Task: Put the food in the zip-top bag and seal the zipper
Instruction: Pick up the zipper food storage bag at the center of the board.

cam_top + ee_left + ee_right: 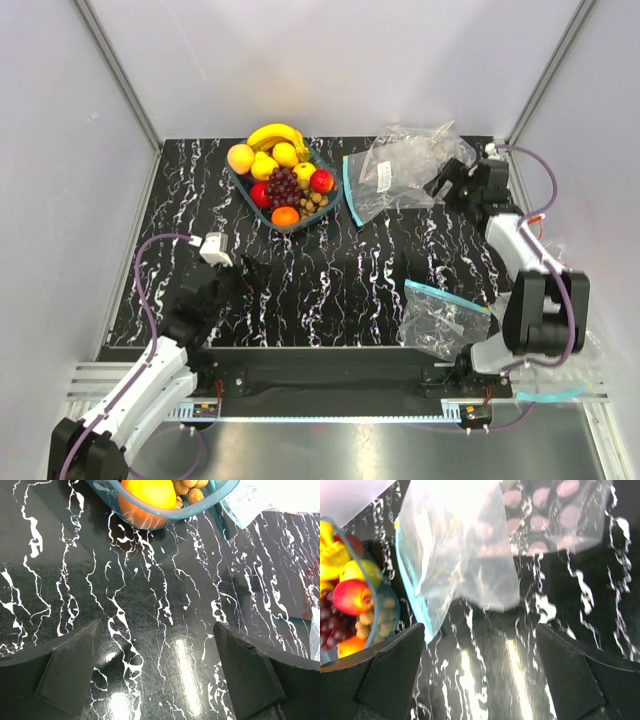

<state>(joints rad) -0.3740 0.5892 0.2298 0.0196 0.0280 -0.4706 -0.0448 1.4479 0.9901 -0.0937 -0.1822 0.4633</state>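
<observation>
Right end effector (479,645) beside blurred zip-top bag (465,545)

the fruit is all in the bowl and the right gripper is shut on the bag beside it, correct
Not quite: the right gripper is open and holds nothing; the bag lies ahead of it, as the right wrist view shows. The fruit is all in the bowl.

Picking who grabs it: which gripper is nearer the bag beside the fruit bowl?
Right: the right gripper sits beside the bag, on its right; left gripper is past the bowl.
</observation>
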